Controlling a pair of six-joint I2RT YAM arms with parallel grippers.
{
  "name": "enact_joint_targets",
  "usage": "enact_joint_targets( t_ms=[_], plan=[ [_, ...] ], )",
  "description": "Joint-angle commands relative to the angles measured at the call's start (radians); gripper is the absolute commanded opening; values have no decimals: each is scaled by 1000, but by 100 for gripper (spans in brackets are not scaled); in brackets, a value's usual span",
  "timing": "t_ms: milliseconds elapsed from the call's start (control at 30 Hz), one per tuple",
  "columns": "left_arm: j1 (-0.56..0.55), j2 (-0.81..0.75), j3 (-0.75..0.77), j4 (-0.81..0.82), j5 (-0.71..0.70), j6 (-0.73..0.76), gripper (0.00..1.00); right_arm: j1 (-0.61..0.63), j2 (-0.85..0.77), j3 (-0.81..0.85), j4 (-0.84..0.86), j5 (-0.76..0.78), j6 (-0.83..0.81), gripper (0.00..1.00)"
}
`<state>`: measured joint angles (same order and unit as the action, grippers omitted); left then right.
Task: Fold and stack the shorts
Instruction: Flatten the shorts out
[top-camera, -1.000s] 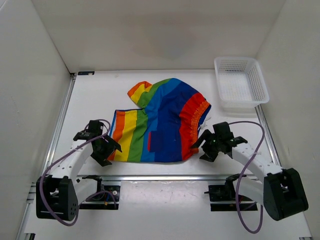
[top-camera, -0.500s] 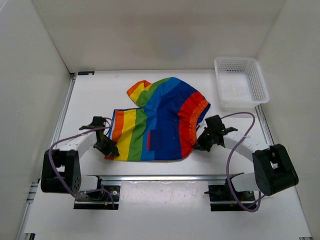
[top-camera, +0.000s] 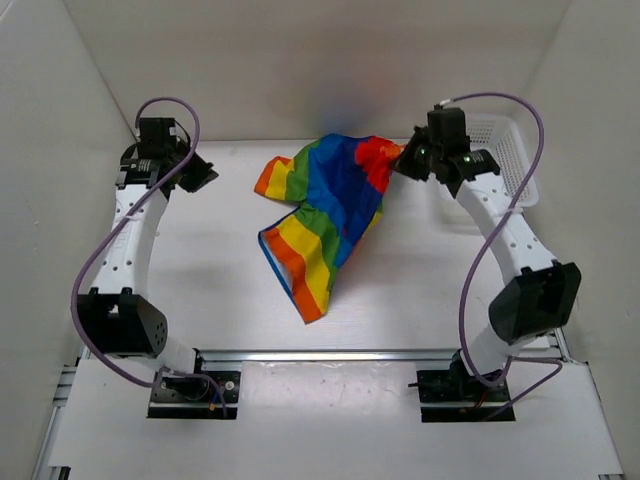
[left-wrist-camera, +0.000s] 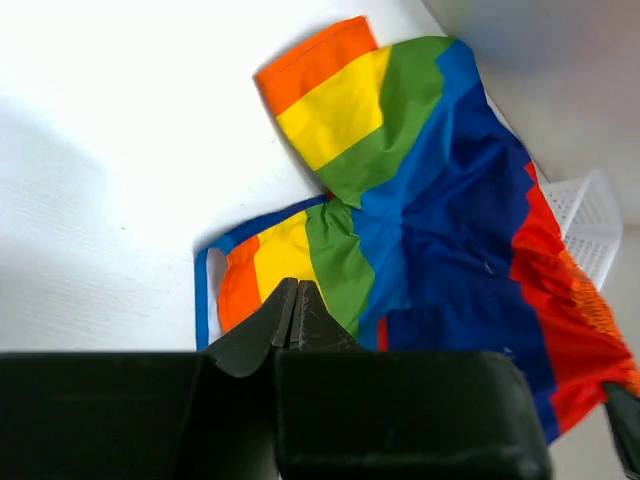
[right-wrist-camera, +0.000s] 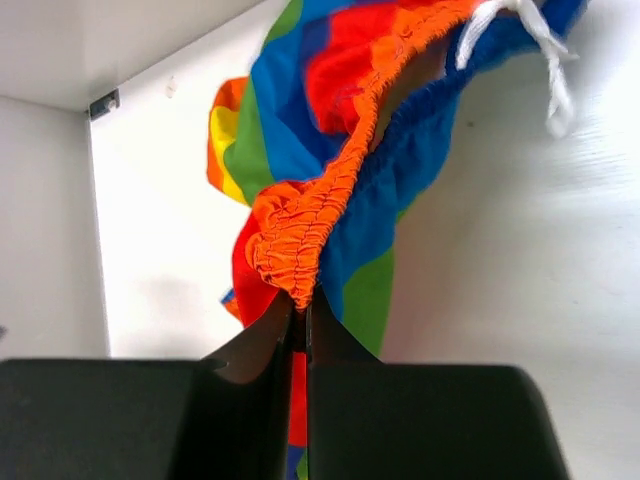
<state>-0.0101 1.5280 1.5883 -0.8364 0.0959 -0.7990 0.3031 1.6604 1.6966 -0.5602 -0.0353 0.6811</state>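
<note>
The rainbow-striped shorts (top-camera: 335, 200) are lifted at their red and orange waistband near the back of the table. They trail down to a striped leg end toward the front middle. My right gripper (top-camera: 405, 160) is shut on the gathered orange waistband (right-wrist-camera: 310, 225), and the white drawstring (right-wrist-camera: 540, 55) dangles beyond it. My left gripper (top-camera: 195, 172) is raised at the back left, apart from the cloth. In the left wrist view its jaws (left-wrist-camera: 295, 288) are shut on nothing, with the shorts (left-wrist-camera: 440, 210) lying beyond them.
A white mesh basket (top-camera: 520, 165) stands at the back right, partly behind my right arm, and its corner (left-wrist-camera: 590, 215) shows in the left wrist view. White walls enclose the table (top-camera: 200, 270) on three sides. A metal rail runs along the near edge.
Both grippers shut near the front edge of the shorts, then both arms rose toward the back. The right one carried the waistband up and back; the left came away without cloth.
</note>
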Motion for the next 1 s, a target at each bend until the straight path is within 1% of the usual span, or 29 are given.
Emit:
enact_joint_targets(
  t_ms=[0, 33, 67, 100, 133, 167, 200, 233, 267, 300, 333, 367, 400, 433, 467, 533, 567, 600, 667, 700, 800, 833, 967],
  plan=[
    [-39, -34, -17, -107, -25, 86, 10, -1, -72, -187, -147, 69, -32, 0],
    [-53, -34, -60, -107, -15, 113, 10, -1, -126, -254, -132, 81, -20, 0],
    [-69, -34, -83, -107, 4, 128, 10, -1, -158, -396, -123, 81, -6, 0],
    [-89, -34, -111, -116, 13, 139, 10, -1, -222, -467, -110, 92, 7, 0],
    [-135, -45, -175, -116, 22, 148, 10, -1, -253, -533, -86, 92, 43, 0],
    [-163, -54, -212, -116, 22, 149, 10, 8, -283, -643, -76, 92, 60, 0],
    [-194, -54, -249, -116, 31, 136, 10, 8, -330, -690, -76, 92, 72, 0],
    [-258, -54, -322, -116, 31, 126, 14, 8, -349, -730, -66, 101, 92, 0],
    [-292, -64, -359, -103, 40, 107, 29, 8, -364, -761, -66, 101, 92, 0],
    [-325, -83, -399, -93, 41, 97, 47, 8, -373, -800, -66, 112, 92, 0],
    [-382, -98, -440, -84, 41, 78, 69, -4, -387, -813, -81, 112, 92, 0],
    [-402, -115, -526, -75, 41, 43, 80, -4, -387, -822, -81, 112, 83, 0],
    [-419, -155, -568, -66, 53, 23, 92, -30, -398, -831, -92, 112, 83, 0],
    [-444, -175, -605, -66, 53, 0, 96, -39, -409, -831, -92, 98, 69, 0],
    [-453, -198, -670, -66, 53, -47, 96, -48, -409, -831, -92, 98, 57, 0],
    [-453, -278, -734, -66, 12, -110, 96, -70, -421, -841, -92, 87, 57, 0],
    [-453, -307, -793, -66, -4, -177, 96, -70, -421, -841, -92, 75, 45, 0],
    [-435, -357, -823, -66, -15, -204, 96, -81, -430, -841, -92, 62, 44, 0],
    [-398, -390, -893, -66, -15, -261, 96, -81, -430, -853, -92, 51, 44, 0],
    [-398, -399, -909, -66, -15, -261, 96, -90, -439, -853, -92, 37, 44, 0],
    [-389, -382, -938, -44, -15, -270, 92, -90, -439, -874, -70, 26, 44, 0],
    [-389, -359, -950, -29, 16, -270, 92, -90, -439, -884, -70, 15, 44, 0],
    [-452, -299, -950, 10, 16, -284, 89, -90, -449, -902, -58, 5, 44, 0]
  ],
)
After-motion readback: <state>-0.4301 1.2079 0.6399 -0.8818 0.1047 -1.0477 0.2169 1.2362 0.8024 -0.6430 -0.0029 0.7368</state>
